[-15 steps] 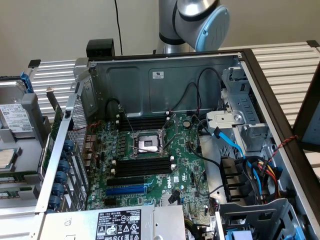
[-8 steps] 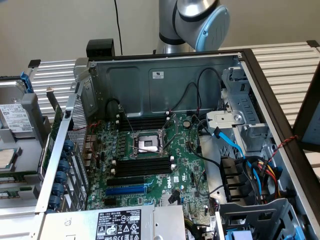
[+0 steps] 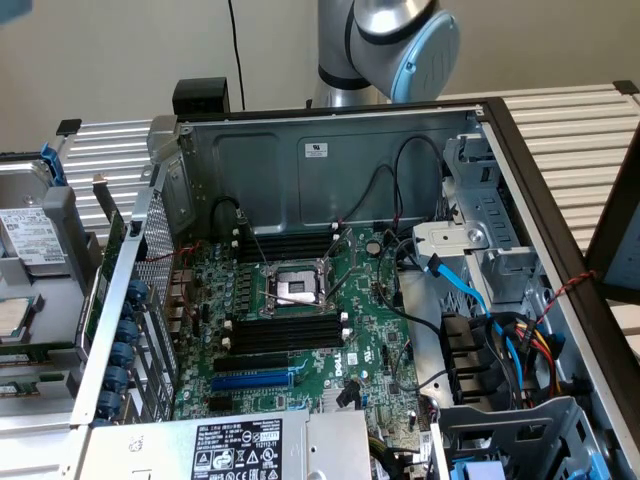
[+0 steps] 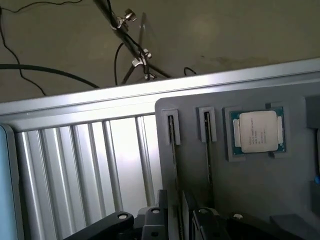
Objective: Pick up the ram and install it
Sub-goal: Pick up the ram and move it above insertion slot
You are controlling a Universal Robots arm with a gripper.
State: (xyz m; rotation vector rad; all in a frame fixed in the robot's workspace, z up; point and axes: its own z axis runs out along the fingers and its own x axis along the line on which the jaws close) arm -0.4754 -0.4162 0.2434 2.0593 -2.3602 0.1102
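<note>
Two thin dark sticks stand on edge in narrow slots of a grey holder tray (image 4: 250, 195). One of them, which I take for the ram (image 4: 172, 150), runs down between my fingers. The other stick (image 4: 207, 145) stands parallel beside it. My gripper (image 4: 175, 212) hangs over the near end of the ram, open, with a finger (image 4: 162, 202) on each side and a gap to the stick. The exterior view has the arm's elbow (image 3: 400, 45) behind the open computer case. The motherboard's long black slots (image 3: 285, 332) lie in two banks around the processor socket (image 3: 297, 287).
A processor chip (image 4: 257, 131) rests in a recess of the tray. Ribbed metal tabletop (image 4: 90, 165) lies beside the tray. In the case, a blue slot (image 3: 252, 381), loose cables (image 3: 470, 290), a drive cage (image 3: 490, 230) and the case's far wall (image 3: 320, 180) surround the board.
</note>
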